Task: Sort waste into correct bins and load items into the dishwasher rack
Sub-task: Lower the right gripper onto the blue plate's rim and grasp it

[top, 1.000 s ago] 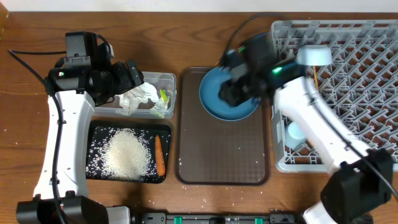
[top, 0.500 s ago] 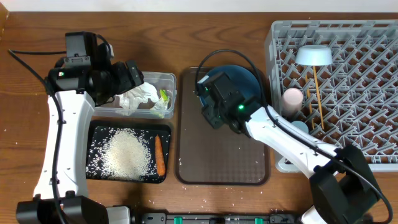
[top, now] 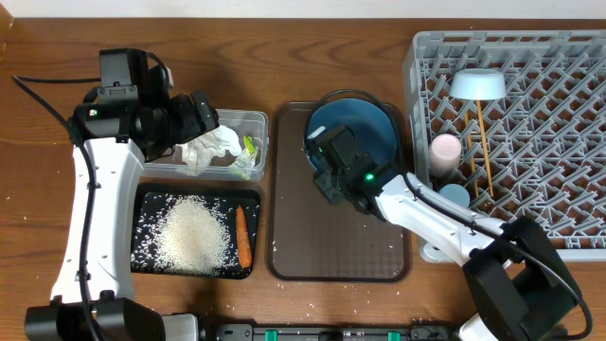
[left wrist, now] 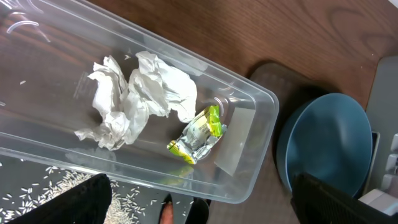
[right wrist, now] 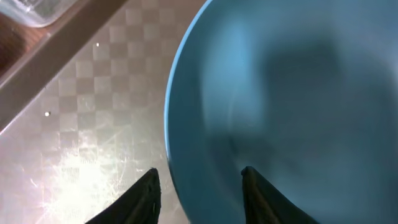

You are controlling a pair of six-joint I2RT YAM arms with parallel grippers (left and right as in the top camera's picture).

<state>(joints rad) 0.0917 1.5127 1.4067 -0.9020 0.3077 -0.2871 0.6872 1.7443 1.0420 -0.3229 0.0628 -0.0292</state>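
The dark-blue plate (top: 371, 128) lies at the back of the brown tray (top: 331, 248). My right gripper (top: 325, 159) is open at the plate's left rim (right wrist: 267, 93), one finger over the tray and one over the plate (right wrist: 199, 183). My left gripper (top: 204, 114) is open and empty above the clear tub (top: 254, 119), which holds the white napkin (left wrist: 143, 93) and the green-and-white wrapper (left wrist: 198, 134). Rice (top: 194, 232) and the carrot (top: 243, 237) lie in the black tray (top: 142, 204). The grey rack (top: 549, 57) holds the light-blue bowl (top: 477, 85), pink cup (top: 445, 150), light-blue cup (top: 453, 196) and chopsticks (top: 483, 133).
The brown tray's front half is bare apart from a few rice grains. Loose grains also lie on the wooden table (top: 38, 237) at the left edge and near the front. The rack's left wall stands close to the plate's right side.
My right arm has come down from above the plate, and its gripper has settled low at the plate's left rim. My left arm has not moved.
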